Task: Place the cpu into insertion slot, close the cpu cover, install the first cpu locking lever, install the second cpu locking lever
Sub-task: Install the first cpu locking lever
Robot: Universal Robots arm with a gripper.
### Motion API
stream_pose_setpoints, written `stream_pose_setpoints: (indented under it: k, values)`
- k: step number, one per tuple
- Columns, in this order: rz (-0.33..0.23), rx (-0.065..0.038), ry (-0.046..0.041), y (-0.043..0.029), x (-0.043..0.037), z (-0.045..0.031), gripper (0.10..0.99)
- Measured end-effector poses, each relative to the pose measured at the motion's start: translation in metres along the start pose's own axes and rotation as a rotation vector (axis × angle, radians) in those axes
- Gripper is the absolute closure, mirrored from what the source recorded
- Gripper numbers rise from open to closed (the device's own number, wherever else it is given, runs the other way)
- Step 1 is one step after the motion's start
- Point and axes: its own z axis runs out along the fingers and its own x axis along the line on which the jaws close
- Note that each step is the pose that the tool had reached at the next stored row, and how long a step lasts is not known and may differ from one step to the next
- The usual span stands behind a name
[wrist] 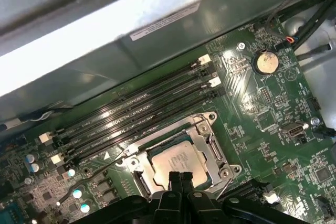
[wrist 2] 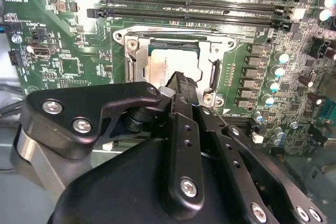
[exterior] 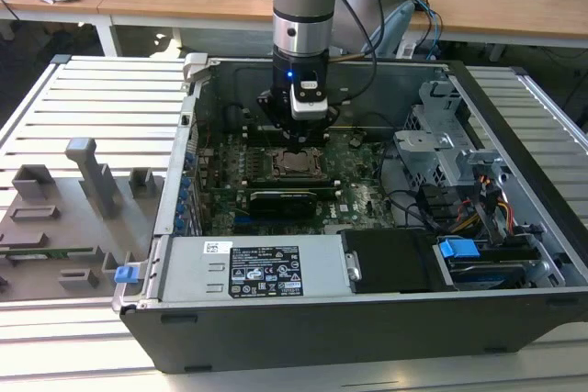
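**Item: cpu socket station, open computer case point(exterior: 367, 337) on the ribbed table point(exterior: 92, 98)**

- **Fingers** point(wrist: 176, 182): narrow, pressing tip to tip with nothing showing between them. They are hanging low over the near edge of the socket. Judged: they are being kept together to work as one blunt pushing tip, not to grasp.
- **Cpu** point(wrist 2: 167, 61): lying flat in the insertion slot, directly beyond and below the fingertips, with its dull metal top facing up. Placement is looking complete.
- **Cpu cover** point(wrist: 211, 141): appearing to lie down over the socket and framing the chip, which is showing through its square window. Whether the fingertips are touching its near edge cannot be told.
- **Locking lever** point(wrist: 92, 178): a thin wire is running out from the socket corner, off to one side of the fingers. Judged: it is standing free of its catch, so the cover is not being held down yet.
- **Memory slots** point(wrist: 142, 114): lying in parallel rows on the far side of the socket from the fingers, well clear of them.
- **Motherboard** point(wrist: 262, 108): sitting flat in the case floor and carrying all of the above beneath the fingers.
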Motion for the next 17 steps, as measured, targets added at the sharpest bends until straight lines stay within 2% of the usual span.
stream_pose_setpoints:
  k: [17]
  values:
    - [-0.161,-0.008,-0.0057,0.0,0.0,0.0,0.98]
